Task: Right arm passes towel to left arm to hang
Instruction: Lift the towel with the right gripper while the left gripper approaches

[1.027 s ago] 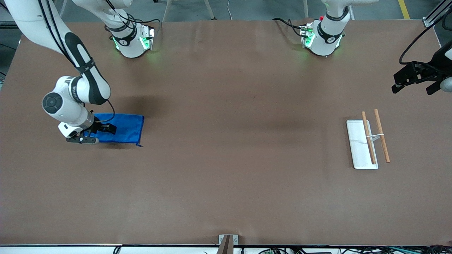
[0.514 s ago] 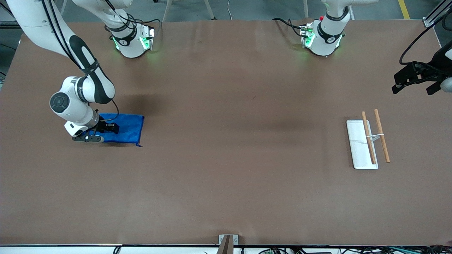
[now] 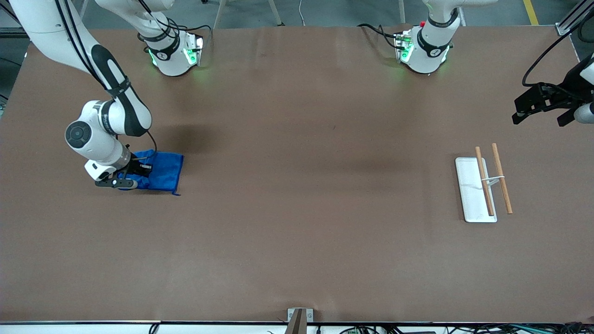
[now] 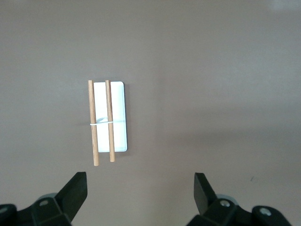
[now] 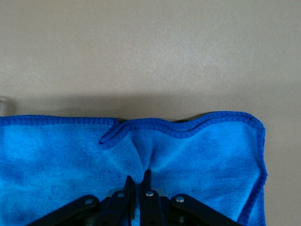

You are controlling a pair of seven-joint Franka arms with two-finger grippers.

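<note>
The bright blue towel [image 3: 163,170] lies on the brown table toward the right arm's end. My right gripper [image 3: 139,168] is down on it and shut, pinching a fold of the cloth. In the right wrist view the towel [image 5: 202,146] bunches into a ridge that runs into my right gripper [image 5: 138,179], and its hem has buckled. My left gripper [image 3: 540,105] hangs open and empty above the table at the left arm's end. In the left wrist view my left gripper [image 4: 140,188] shows two fingers wide apart over bare table.
A white rack base [image 3: 469,191] with two wooden rods [image 3: 502,178] stands toward the left arm's end, nearer to the front camera than the spot under my left gripper. It also shows in the left wrist view [image 4: 118,117]. A small metal bracket [image 3: 299,315] sits at the table's front edge.
My right gripper has closed on the towel, and the cloth has drawn in toward it, its free edge shifting toward the right arm's end. The left arm has barely moved.
</note>
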